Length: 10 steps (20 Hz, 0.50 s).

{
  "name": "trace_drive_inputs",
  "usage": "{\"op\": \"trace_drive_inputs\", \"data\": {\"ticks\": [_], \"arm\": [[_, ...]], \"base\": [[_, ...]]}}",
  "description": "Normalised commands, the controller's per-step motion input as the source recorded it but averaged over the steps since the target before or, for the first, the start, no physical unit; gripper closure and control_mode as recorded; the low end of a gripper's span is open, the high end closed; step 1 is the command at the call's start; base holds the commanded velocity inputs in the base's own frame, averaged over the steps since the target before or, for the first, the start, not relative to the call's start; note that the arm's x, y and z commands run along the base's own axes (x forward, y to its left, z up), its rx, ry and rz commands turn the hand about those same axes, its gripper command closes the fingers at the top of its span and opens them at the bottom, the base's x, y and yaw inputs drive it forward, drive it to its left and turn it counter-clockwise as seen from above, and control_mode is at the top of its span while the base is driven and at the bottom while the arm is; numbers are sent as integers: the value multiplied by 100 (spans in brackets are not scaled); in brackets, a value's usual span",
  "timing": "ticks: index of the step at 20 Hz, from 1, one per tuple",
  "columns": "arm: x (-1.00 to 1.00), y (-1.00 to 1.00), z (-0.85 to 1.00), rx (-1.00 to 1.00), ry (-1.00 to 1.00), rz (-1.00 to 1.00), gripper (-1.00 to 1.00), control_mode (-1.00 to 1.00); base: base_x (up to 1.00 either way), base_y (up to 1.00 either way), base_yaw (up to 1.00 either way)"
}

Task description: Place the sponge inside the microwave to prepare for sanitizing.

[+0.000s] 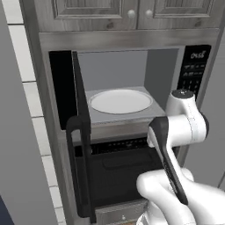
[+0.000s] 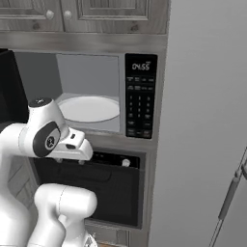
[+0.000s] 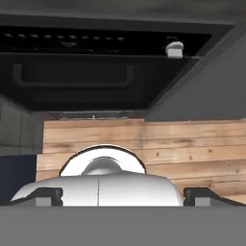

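Sponge: location not established; you cannot tell where it lies. Microwave: door swung wide, turntable bare. Gripper: jaws fully spread, holding nothing, aimed below the microwave toward the oven. Risk: you swing the arm blind and clip that open door.

Black microwave (pale turntable)
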Motion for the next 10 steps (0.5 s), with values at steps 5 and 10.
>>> {"op": "trace_drive_inputs", "data": {"ticks": [5,10], "arm": [[0,0,0,0,0,0,-100,100],[0,0,0,0,0,0,-100,100]], "base": [[-66,-46,-8],[-25,-45,-21]]}}
